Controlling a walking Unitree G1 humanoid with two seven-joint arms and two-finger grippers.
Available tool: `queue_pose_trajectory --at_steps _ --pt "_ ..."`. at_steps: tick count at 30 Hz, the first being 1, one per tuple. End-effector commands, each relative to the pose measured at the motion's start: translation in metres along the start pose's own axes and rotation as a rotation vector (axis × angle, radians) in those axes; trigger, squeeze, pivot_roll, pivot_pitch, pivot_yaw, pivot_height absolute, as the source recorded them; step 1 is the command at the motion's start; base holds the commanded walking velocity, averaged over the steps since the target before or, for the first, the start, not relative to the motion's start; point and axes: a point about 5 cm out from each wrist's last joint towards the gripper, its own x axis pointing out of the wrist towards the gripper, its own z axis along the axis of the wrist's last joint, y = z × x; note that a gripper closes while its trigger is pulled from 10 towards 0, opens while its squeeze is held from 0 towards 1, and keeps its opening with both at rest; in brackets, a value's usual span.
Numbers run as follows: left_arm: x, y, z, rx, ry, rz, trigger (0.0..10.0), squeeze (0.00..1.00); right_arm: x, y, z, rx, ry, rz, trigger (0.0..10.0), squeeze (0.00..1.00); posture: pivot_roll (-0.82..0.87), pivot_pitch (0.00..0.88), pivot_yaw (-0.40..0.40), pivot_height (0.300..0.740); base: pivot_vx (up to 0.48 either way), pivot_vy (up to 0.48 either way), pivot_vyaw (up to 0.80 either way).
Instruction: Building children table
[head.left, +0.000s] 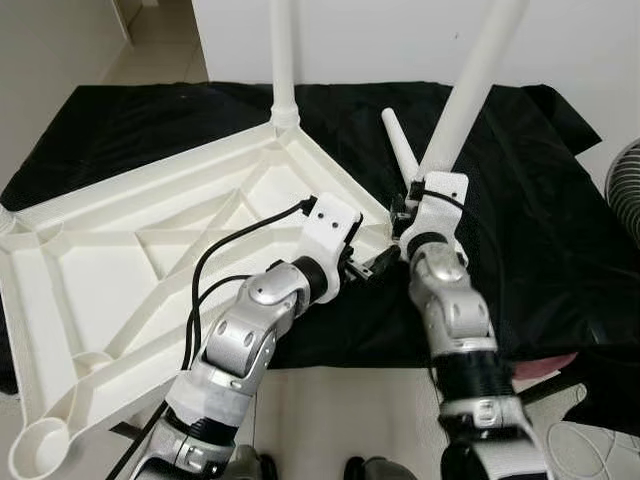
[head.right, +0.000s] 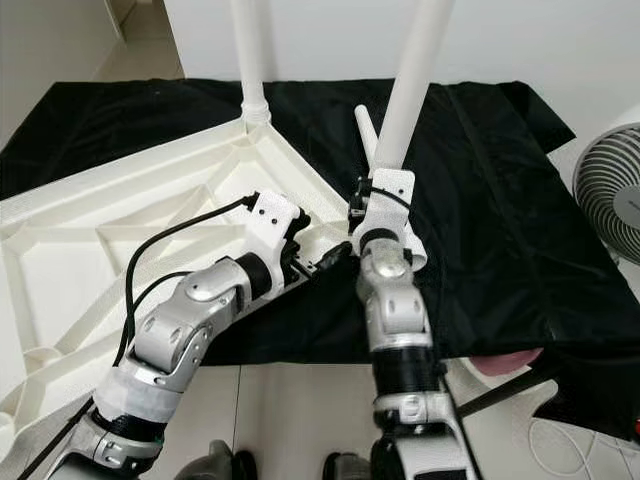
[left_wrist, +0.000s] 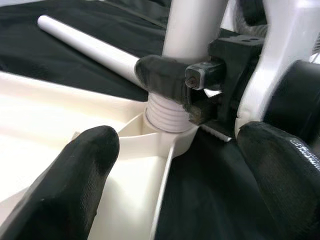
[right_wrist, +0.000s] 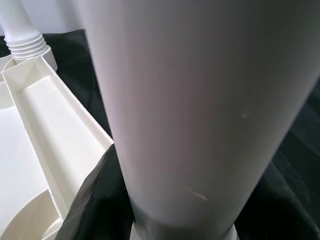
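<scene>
pale floor (head.left: 330, 420), black cloth (head.left: 520, 200) on a table above it, upturned white tabletop (head.left: 120, 270) w/ loose leg (head.left: 400, 145)

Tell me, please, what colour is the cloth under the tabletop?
Black cloth, clearest in the left eye view.

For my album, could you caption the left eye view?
Right gripper holds a white leg at the upturned tabletop.

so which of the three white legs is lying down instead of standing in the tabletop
The short leg lying on the black cloth, just behind the one the right gripper holds. The gripped leg and the far-corner leg both stand upright in tabletop sockets.
</scene>
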Motion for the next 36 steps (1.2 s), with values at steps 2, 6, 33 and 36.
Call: queue_pose_trajectory --at_steps 2,6,33,36 --pt "0.000 -0.006 -0.001 0.001 -0.003 -0.047 10.0 0.00 -0.007 0.007 -0.003 0.022 0.024 0.024 10.0 0.00 -0.14 0.115 0.022 0.740 0.000 0.000 0.00" --pt "-0.002 -0.005 -0.003 0.011 -0.002 -0.055 10.0 0.00 -0.010 0.008 0.002 -0.007 0.006 0.036 10.0 0.00 -0.14 0.119 0.021 0.740 0.000 0.000 0.00" --pt "-0.003 -0.005 0.002 0.035 -0.044 -0.063 10.0 0.00 0.015 -0.017 0.003 -0.211 0.014 0.611 10.0 0.00 -0.14 0.112 0.020 0.740 0.000 0.000 0.00" --pt "-0.003 -0.006 0.001 0.034 -0.040 -0.073 10.0 0.00 0.018 -0.021 0.002 -0.249 0.001 0.631 10.0 0.00 -0.14 0.111 0.022 0.740 0.000 0.000 0.00"
